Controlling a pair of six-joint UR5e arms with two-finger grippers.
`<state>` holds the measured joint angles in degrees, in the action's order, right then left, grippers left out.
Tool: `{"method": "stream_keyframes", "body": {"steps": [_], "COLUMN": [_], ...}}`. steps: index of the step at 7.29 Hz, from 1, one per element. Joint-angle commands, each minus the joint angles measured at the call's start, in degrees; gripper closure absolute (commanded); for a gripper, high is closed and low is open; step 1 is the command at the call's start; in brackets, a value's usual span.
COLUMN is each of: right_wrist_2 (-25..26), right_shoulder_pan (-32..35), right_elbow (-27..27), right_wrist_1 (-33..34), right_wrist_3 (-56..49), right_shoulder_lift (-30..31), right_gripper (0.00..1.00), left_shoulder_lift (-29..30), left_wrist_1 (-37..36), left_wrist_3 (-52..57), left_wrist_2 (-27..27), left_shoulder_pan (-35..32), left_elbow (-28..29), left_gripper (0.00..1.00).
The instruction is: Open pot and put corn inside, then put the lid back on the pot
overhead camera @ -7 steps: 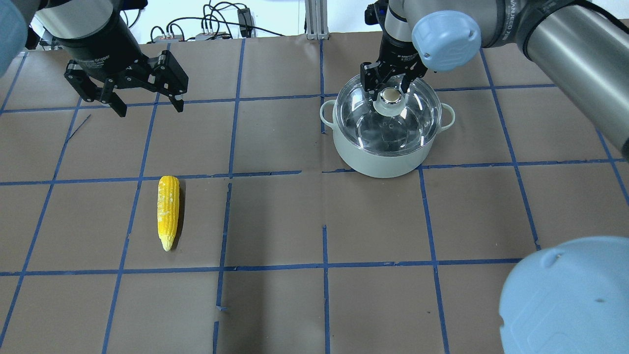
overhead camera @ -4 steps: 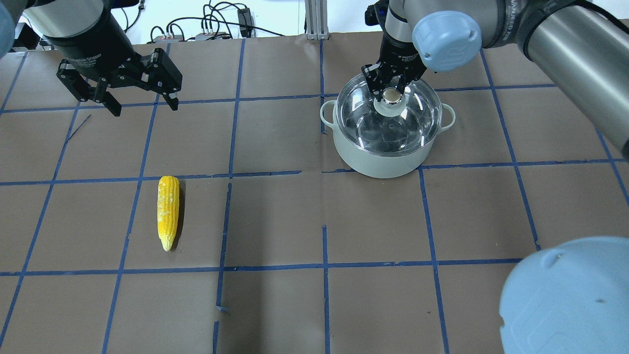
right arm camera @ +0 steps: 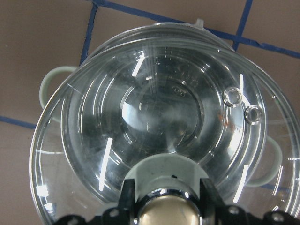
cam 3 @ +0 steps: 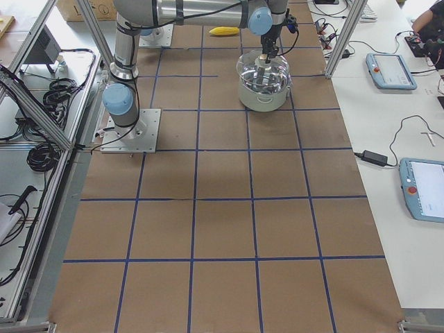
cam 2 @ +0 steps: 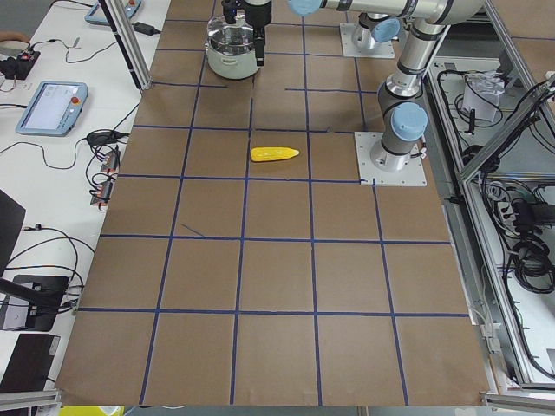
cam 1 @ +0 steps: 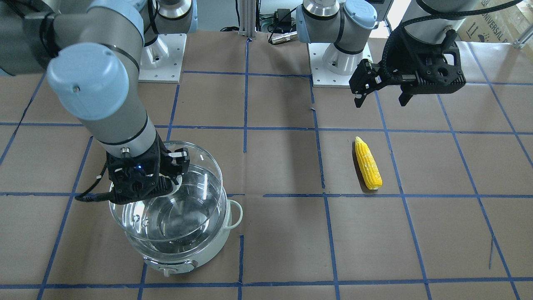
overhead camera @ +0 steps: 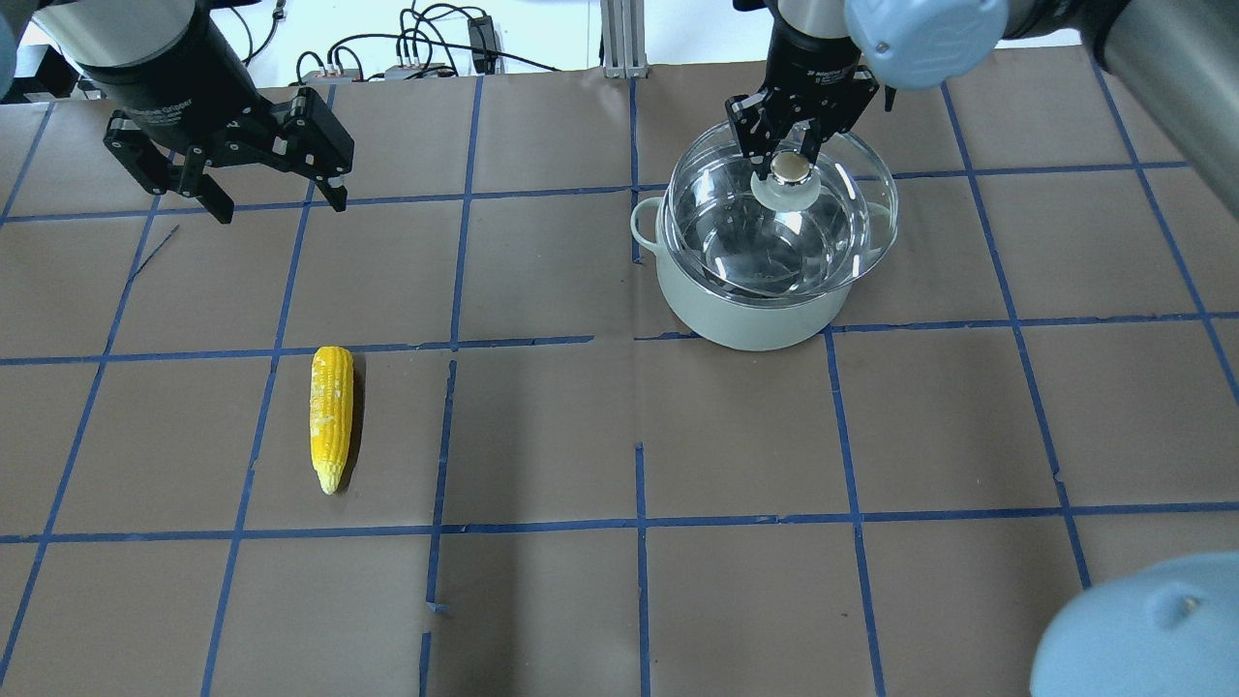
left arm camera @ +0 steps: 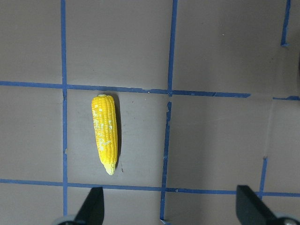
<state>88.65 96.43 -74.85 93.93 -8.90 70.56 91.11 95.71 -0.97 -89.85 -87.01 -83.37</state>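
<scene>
We are at the opening step: the right gripper (overhead camera: 792,155) pinches the clear glass lid (overhead camera: 736,218) above the round pale-green pot (overhead camera: 745,315); next, the spread left gripper (overhead camera: 281,205) should fetch the yellow corn ear (overhead camera: 331,416).

Pale-green pot (overhead camera: 745,310) stands upright at far right; clear glass lid (overhead camera: 844,208) hangs just above its rim, offset rightward; yellow corn (overhead camera: 331,411) lies flat, well left, tip pointing near.

Right claw (overhead camera: 792,166) pinches the lid (overhead camera: 844,205) aloft; left claw (overhead camera: 281,208) hangs spread wide.
</scene>
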Motion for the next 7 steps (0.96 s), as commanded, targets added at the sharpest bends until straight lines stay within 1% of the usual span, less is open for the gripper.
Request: {"method": "stream_keyframes", "body": {"steps": [1,2,3,4,5,6,7], "right_wrist_2": [0.03,0.47,0.56,0.38,0.03,-0.14,-0.06], "right_shoulder_pan": [-1.5,-2.03,-3.34,-4.31,-4.41,-4.41,-4.32], "right_elbow": [-1.69,-4.31,-7.91,-11.42,-12.15,-12.68,-12.95], "right_wrist_1": [-6.02,-7.95,-9.1,-8.07,-8.23,-8.32,-8.41], "right_wrist_3": [-1.73,-1.82,-1.82,-1.21,-0.95,-0.86,-0.94], "right_shoulder_lift": [8.33,13.16,17.29,19.07,19.27,19.36,19.79], "right_gripper": [0.55,0.55,0.55,0.55,0.56,0.56,0.56], "left_shoulder_lift": [0.46,1.43,2.39,3.79,5.29,6.87,8.19], "left_wrist_1": [-0.17,-0.26,-5.74,-13.37,-22.75,-28.59,-32.82], "left_wrist_3": [2.44,10.73,14.12,13.71,13.71,13.45,13.53], "left_wrist_2": [-0.41,-0.24,0.02,-0.15,0.02,-0.06,-0.15], "left_shoulder_pan": [0.43,4.26,11.0,12.64,12.57,12.57,12.57], "left_elbow": [-1.61,-3.28,-7.9,-14.22,-20.54,-24.61,-27.52], "left_gripper": [0.0,0.0,0.0,0.0,0.0,0.0,0.0]}}
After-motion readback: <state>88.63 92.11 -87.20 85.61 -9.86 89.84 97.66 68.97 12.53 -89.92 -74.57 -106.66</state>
